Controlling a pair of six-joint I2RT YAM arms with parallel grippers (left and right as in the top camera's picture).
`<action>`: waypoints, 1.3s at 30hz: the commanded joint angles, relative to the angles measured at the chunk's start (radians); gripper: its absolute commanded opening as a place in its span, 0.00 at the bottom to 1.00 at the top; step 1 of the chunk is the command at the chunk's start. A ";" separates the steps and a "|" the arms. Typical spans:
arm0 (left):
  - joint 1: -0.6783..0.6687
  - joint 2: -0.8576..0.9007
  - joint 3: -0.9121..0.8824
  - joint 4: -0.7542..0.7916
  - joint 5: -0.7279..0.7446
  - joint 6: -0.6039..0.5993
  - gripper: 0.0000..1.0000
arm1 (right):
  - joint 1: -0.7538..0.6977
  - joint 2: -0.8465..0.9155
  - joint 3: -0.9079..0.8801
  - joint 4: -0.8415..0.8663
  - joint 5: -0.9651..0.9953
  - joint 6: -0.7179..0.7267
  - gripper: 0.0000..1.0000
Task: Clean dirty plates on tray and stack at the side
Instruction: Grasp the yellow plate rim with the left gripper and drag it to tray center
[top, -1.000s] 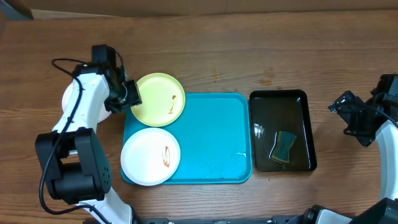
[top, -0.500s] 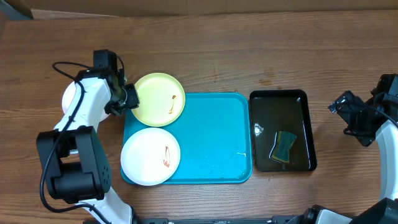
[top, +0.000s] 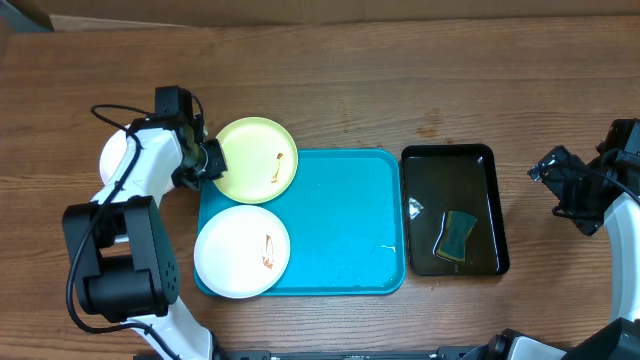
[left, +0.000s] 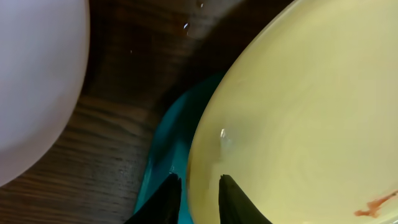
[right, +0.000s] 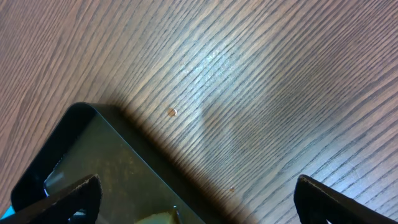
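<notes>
wood-grain table (top: 350, 90) matt; turquoise plastic tray (top: 340, 230) smooth; black tray (top: 470, 180) glossy; lime-green plate (top: 250, 150) smooth, sheen.

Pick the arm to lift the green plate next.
Left. The left gripper straddles the lime-green plate's rim, a finger on each side. The right gripper hangs open beyond the black tray, far from that plate.

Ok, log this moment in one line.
left gripper: astride green plate rim, grip unclear | right gripper: open | white plate: smeared, on tray
</notes>
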 joint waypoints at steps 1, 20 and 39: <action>-0.016 0.013 -0.016 0.016 0.008 0.013 0.26 | -0.005 -0.002 0.015 0.006 0.010 0.008 1.00; -0.141 0.013 -0.016 -0.022 0.264 0.020 0.04 | -0.005 -0.002 0.015 0.006 0.010 0.008 1.00; -0.410 0.013 0.035 -0.019 0.189 0.069 0.31 | -0.005 -0.002 0.015 0.006 0.010 0.008 1.00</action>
